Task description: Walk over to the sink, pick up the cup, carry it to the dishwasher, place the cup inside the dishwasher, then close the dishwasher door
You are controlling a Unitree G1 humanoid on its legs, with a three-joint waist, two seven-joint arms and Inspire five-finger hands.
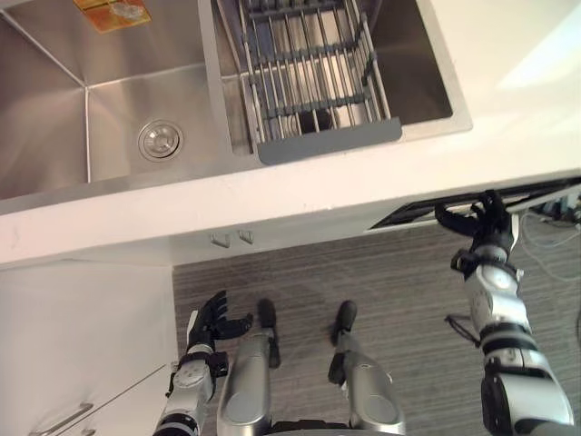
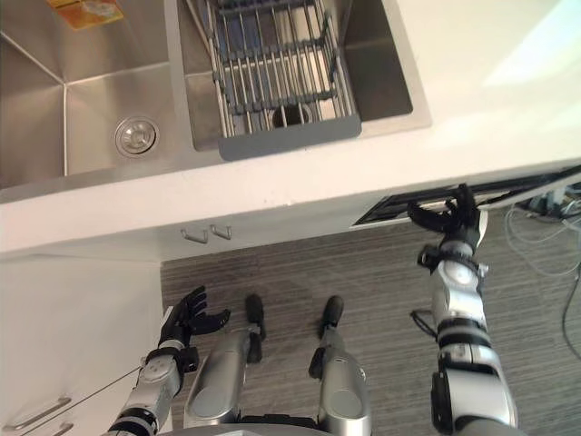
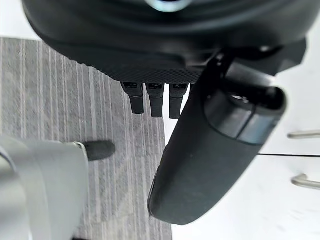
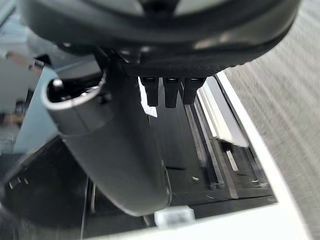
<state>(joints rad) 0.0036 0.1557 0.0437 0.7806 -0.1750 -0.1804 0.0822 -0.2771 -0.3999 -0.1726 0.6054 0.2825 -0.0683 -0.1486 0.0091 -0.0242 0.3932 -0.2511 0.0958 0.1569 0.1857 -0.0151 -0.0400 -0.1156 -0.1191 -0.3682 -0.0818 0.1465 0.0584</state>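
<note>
My right hand point(image 1: 481, 221) hangs at the top edge of the dishwasher point(image 1: 454, 207), a dark slot under the white counter point(image 1: 272, 195). Its fingers are spread and relaxed and hold nothing. In the right wrist view the thumb point(image 4: 115, 150) and fingers point(image 4: 170, 92) reach over the dark dishwasher interior point(image 4: 200, 150), which has rails and a white front edge. My left hand point(image 1: 214, 322) hangs low over the floor beside a white cabinet, open and holding nothing. The steel sink point(image 1: 118, 91) lies above the counter, with a grey dish rack point(image 1: 313, 73) in its right basin.
A round drain point(image 1: 160, 140) sits in the left basin and a yellow item point(image 1: 111, 13) lies at its far edge. Two small metal cabinet door handles are under the counter. White cabinets point(image 1: 73, 336) with handles stand at the lower left. Grey striped floor point(image 1: 390, 282) runs between.
</note>
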